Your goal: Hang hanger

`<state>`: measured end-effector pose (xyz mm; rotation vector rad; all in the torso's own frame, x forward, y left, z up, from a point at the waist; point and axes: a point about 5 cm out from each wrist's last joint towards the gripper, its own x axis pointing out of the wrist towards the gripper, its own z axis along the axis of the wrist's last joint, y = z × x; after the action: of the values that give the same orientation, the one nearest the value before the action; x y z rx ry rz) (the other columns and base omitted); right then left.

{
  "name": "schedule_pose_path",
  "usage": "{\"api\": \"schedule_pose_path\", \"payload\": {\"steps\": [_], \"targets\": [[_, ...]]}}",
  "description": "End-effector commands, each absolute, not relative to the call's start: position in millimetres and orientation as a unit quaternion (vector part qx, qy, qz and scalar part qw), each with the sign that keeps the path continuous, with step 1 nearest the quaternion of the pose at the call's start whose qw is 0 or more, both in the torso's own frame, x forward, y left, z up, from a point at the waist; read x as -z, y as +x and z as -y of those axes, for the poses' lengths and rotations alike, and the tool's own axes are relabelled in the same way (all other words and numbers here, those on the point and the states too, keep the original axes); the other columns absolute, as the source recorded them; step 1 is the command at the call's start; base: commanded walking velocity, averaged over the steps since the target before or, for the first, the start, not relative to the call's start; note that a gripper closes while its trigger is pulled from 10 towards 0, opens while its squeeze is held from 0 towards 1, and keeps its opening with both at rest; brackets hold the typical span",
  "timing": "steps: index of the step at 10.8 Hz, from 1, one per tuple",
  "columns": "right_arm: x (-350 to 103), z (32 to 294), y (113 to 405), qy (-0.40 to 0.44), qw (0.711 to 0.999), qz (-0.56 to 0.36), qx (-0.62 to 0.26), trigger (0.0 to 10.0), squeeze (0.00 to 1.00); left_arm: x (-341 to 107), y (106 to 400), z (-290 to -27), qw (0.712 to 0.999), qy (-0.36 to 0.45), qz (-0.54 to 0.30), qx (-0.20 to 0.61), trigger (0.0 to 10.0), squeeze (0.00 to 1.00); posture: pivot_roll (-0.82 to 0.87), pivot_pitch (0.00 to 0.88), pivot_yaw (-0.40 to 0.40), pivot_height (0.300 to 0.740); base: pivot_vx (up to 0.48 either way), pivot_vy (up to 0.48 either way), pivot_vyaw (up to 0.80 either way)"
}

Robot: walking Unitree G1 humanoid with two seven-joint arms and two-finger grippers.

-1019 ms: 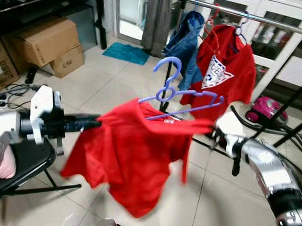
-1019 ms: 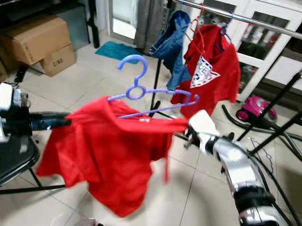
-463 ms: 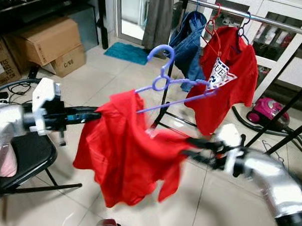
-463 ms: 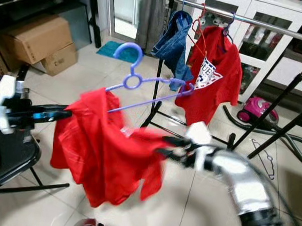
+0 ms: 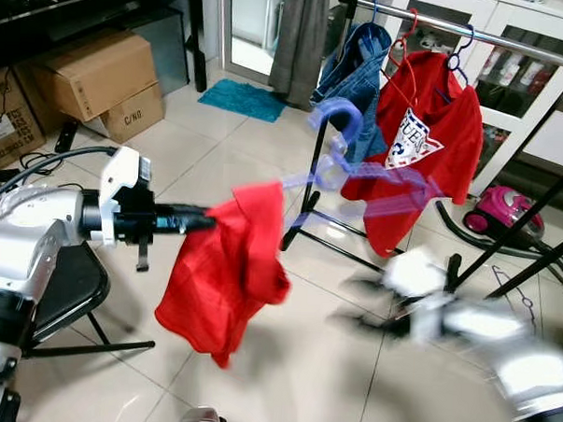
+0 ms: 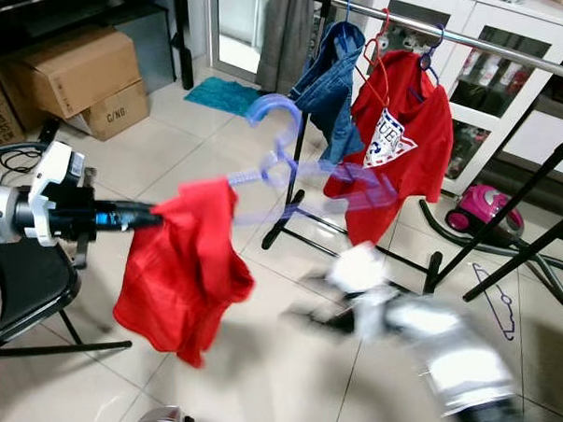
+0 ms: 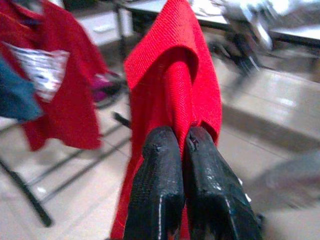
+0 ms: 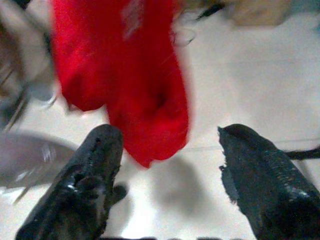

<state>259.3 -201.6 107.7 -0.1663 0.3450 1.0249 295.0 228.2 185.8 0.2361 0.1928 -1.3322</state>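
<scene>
The left gripper (image 5: 209, 222) is stretched forward from the robot's left side, and its 2 black fingers (image 7: 160, 190) are pressed together on a fold of the red shirt (image 5: 227, 269), so the cloth is pinched between them. The shirt hangs down from this grip in a bunch above the tiled floor (image 5: 284, 361). One shoulder of the shirt is on the purple hanger (image 5: 344, 167), which is blurred and sits in the air between the shirt and the clothes rack (image 5: 458, 27); its hook points up and it is not on the rack bar. The right gripper (image 8: 167, 170) is low on the robot's right side and very blurred in the head views; in the right wrist view its 2 fingers (image 8: 85, 185) stand wide apart with nothing between them, and the red shirt hangs beyond them. On the rack bar hang a blue denim garment (image 5: 358, 74) and a red T-shirt with a white print (image 5: 425, 133). Near the rack's foot lies a pink vacuum cleaner (image 5: 501, 207). Cardboard boxes (image 5: 91, 77) stand at the robot's left, and a black chair (image 5: 58, 295) is below the left arm.
</scene>
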Motion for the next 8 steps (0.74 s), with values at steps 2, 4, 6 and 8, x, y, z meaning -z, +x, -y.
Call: {"api": "schedule_pose_path", "payload": {"steps": [2, 4, 6, 8], "targets": [[-150, 225, 270, -0.065, 0.875, -0.099, -0.468, 10.0, 1.00, -200, 294, -226, 0.751, 0.119, -0.085, 0.644, 0.0, 0.00, 0.08, 0.000, -0.034, 0.740, 0.000, 0.000, 0.00], [-202, 234, 267, -0.057, 0.860, -0.044, -0.506, 10.0, 1.00, -200, 294, -232, 0.734, 0.150, -0.107, 0.654, 0.0, 0.00, 0.08, 0.000, -0.038, 0.740, 0.000, 0.000, 0.00], [-204, 233, 265, -0.084, 0.842, -0.079, -0.528, 10.0, 1.00, -205, 299, -240, 0.736, 0.193, -0.104, 0.641, 0.0, 0.00, 0.08, 0.000, -0.039, 0.740, 0.000, 0.000, 0.00], [-190, 235, 260, -0.092, 0.838, -0.125, -0.524, 10.0, 1.00, -209, 307, -244, 0.761, 0.197, -0.093, 0.610, 0.0, 0.00, 0.08, 0.000, -0.042, 0.740, 0.000, 0.000, 0.00]]}}
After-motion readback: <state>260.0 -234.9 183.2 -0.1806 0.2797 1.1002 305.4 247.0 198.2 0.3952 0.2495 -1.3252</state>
